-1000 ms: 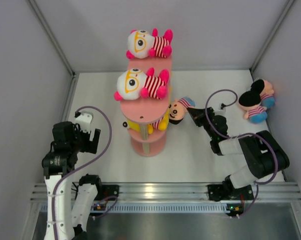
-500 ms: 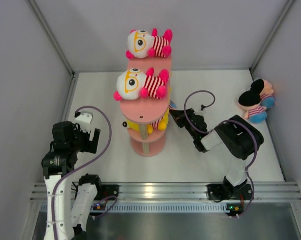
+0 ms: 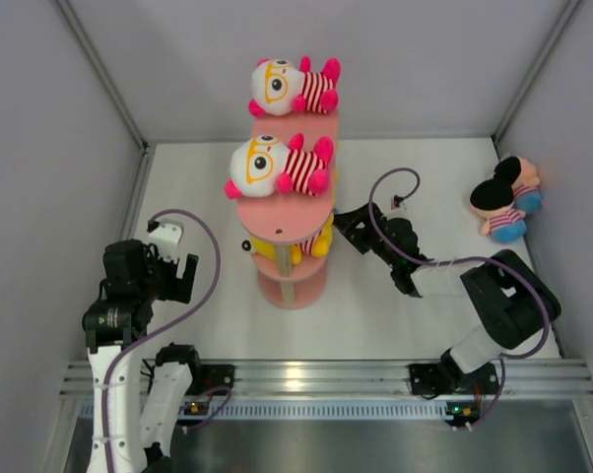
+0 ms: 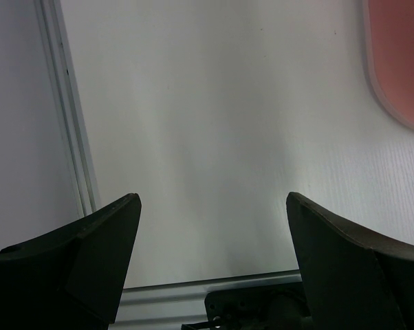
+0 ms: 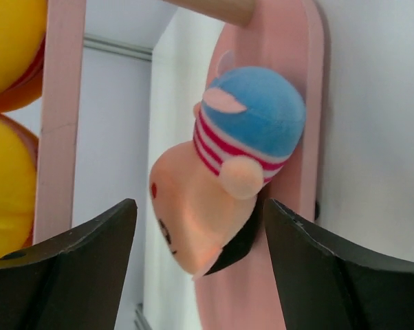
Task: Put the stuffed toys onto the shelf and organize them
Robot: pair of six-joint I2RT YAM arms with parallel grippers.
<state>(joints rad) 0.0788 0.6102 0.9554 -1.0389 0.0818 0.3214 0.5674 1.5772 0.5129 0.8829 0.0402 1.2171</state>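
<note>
Item: small black-haired plush doll in striped shirt and blue shorts (image 5: 227, 165), lying on a lower tier of the tall salmon-pink three-tier shelf (image 3: 282, 212), centre frame.
Right gripper (image 5: 199, 206): jaws spread either side of the doll, not pinching.
Left gripper (image 4: 214, 199): spread, empty, lower left.
Step, as I judge it: release.
Next: a shift toward the back end of the shelf, then closing the right gripper again by the same doll.
Writing: none legible.

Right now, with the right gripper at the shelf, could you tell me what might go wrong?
1. The striped doll lies at the rounded end of its tier, between the open fingers of the right gripper. A careless pull-back could drag it off.
2. The right arm's cable loops close to the shelf. A snag might rock the shelf and tip the white-faced toys lying on the upper tiers.
</note>
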